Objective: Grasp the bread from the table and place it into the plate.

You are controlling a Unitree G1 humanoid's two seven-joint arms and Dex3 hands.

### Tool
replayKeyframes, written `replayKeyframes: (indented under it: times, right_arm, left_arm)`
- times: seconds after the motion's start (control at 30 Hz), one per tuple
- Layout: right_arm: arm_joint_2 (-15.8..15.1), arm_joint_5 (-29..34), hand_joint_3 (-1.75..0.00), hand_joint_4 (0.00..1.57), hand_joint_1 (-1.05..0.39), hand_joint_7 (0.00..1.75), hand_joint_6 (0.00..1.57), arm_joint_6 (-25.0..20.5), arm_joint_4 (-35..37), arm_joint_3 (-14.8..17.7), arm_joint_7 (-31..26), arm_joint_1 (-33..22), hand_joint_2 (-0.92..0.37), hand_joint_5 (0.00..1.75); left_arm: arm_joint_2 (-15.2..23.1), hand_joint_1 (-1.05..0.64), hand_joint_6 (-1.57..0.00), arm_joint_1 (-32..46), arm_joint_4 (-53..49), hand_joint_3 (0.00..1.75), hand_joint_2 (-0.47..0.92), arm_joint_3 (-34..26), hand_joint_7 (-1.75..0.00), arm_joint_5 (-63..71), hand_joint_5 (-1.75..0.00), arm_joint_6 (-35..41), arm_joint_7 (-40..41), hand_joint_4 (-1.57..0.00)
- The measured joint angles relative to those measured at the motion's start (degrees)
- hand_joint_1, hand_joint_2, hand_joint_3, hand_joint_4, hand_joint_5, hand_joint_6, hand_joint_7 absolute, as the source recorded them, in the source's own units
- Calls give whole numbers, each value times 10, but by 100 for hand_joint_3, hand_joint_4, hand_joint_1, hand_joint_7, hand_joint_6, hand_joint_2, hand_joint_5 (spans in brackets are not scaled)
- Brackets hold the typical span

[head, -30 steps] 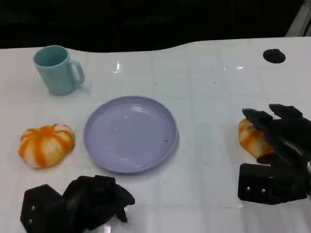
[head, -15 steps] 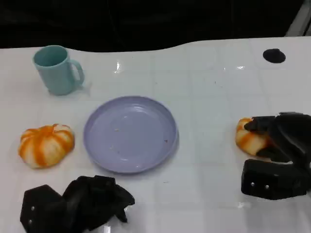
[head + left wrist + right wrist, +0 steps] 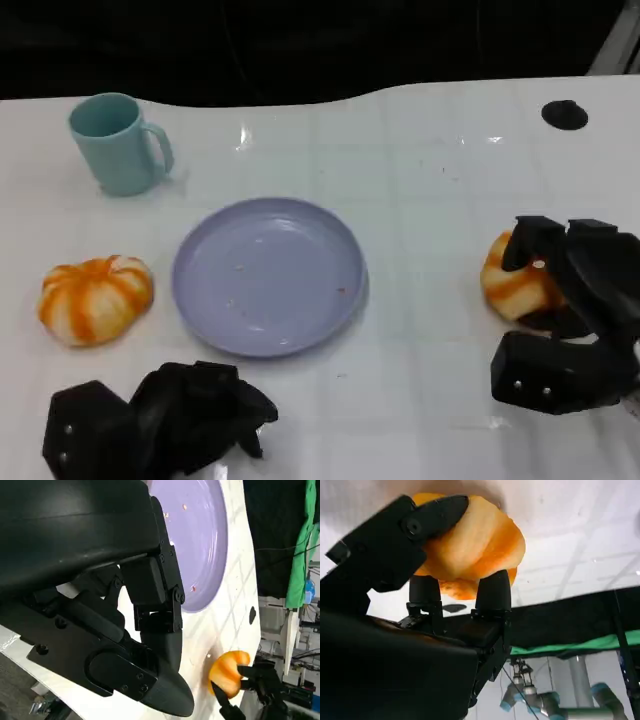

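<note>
An orange-and-white striped bread (image 3: 506, 284) lies at the table's right, and my right hand (image 3: 575, 300) grips it, fingers wrapped over its top and far side. The right wrist view shows this bread (image 3: 477, 542) pinched between the thumb and the fingers (image 3: 492, 592). In the left wrist view the same bread (image 3: 227, 672) appears far off with the right hand (image 3: 260, 682) on it. The lilac plate (image 3: 268, 275) sits mid-table with nothing on it. My left hand (image 3: 160, 420) rests near the front edge with its fingers curled in, holding nothing.
A second striped orange bread (image 3: 95, 298) lies left of the plate. A teal mug (image 3: 118, 143) stands at the back left. A small black disc (image 3: 564, 114) sits at the back right. Beyond the table's far edge all is dark.
The right hand's fingers have closed down around the bread, which has shifted slightly left. The left hand has not moved.
</note>
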State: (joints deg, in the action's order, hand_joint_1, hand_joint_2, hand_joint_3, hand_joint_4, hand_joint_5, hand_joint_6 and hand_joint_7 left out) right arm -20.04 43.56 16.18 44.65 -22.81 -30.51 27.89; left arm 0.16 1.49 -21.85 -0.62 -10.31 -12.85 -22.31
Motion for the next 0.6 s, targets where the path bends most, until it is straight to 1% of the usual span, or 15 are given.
replayKeyframes:
  times: [0.03, 0.1, 0.2, 0.27, 0.33, 0.5, 0.6]
  right_arm:
    - [0, -2, -110, 93, 1, 172, 74, 3, -6, 1, -3, 0, -38, 175]
    - [1, -5, -115, 95, 3, 171, 76, 9, -24, 4, -6, -1, -34, 175]
    - [5, -10, -132, 98, 3, 165, 82, 21, -57, 7, -5, -3, -25, 175]
    - [13, -19, -141, 100, 3, 161, 86, 32, -83, 9, 1, -5, -19, 175]
    - [23, -21, -146, 101, 0, 160, 87, 44, -103, 9, 3, -6, -17, 175]
    - [50, -30, -149, 100, -3, 160, 86, 50, -135, 9, 29, -6, -18, 175]
    - [72, -33, -149, 100, -3, 160, 86, 51, -141, 9, 41, -2, -19, 175]
  left_arm:
    - [0, -105, -146, 0, 0, 2, 81, 0, -47, 0, -149, 0, 0, -90]
    - [0, -105, -146, 0, 0, 2, 81, 0, -47, 0, -149, 0, 0, -90]
    - [0, -105, -146, 0, -1, 1, 80, 0, -47, 0, -149, 0, 0, -90]
    - [0, -105, -146, -1, -1, 1, 80, 0, -47, 0, -149, 0, 0, -90]
    - [0, -105, -146, -1, -1, 1, 80, 0, -46, 0, -149, 0, 0, -90]
    - [0, -105, -146, -2, -3, 1, 80, 0, -46, 0, -149, -2, 0, -91]
    - [0, -105, -147, -2, -4, 1, 81, 0, -46, 0, -149, -2, 0, -91]
